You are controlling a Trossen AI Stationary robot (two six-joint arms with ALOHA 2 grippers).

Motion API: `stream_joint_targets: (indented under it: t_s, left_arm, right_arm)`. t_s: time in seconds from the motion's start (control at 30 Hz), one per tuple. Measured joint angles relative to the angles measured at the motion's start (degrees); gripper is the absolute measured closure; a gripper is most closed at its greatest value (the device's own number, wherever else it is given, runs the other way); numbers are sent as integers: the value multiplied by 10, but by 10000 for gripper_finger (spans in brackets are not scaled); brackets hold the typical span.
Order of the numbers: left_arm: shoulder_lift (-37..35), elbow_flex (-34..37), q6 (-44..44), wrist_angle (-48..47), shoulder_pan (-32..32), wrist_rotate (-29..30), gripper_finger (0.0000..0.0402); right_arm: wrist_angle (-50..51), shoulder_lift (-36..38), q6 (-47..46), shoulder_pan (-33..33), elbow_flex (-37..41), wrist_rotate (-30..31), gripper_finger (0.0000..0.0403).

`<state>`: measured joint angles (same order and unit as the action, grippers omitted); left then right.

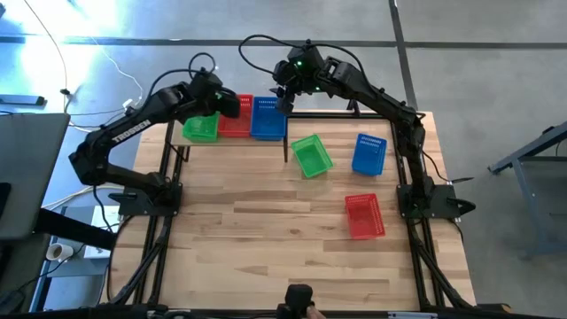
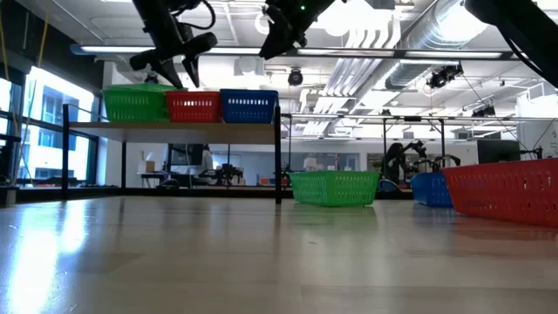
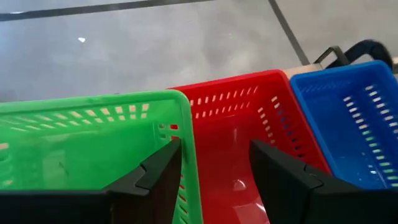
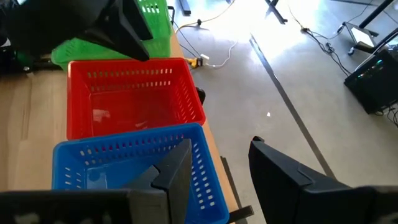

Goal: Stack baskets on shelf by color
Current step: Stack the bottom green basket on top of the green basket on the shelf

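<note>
A: On the near half of the table (image 1: 266, 239), what lies closest?

B: A red basket on the table (image 1: 364, 215), at about four o'clock from the table's middle. Beyond it, at two o'clock, a blue basket on the table (image 1: 369, 153), and just left of that, near one o'clock, a tilted green basket on the table (image 1: 311, 155). All three sit apart from one another on the bare planks.

A: And farther back?

B: At eleven o'clock stands the shelf (image 1: 235, 140) at the table's far edge. It carries a row of three: a green shelf basket (image 1: 201, 128), a red shelf basket (image 1: 235, 118) and a blue shelf basket (image 1: 267, 119), side by side and touching.

A: Where are the grippers?

B: The left gripper (image 3: 214, 171) reaches down to the seam between the green and red shelf baskets, fingers spread apart, one over the green rim, the other over the red one's inside. It grips nothing.

A: The right one?

B: The right gripper (image 4: 217, 168) hangs above the far end of the blue shelf basket, fingers parted, with only air between them.

A: Seen level across the table?

B: Only the right arm hangs clear above the row of shelf baskets; the left one's fingers reach down to the rims.
</note>
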<state>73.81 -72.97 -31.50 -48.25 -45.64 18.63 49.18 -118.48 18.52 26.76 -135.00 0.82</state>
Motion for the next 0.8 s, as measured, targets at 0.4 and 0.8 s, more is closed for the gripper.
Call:
stream_joint_targets:
  t_s: [0.4,0.8]
  left_arm:
    - [2,0,-14,-51,4,53,225]
    - [2,0,-20,-60,3,70,295]
  right_arm:
    - [20,0,10,0,0,0,257]
    - [20,0,10,0,0,0,257]
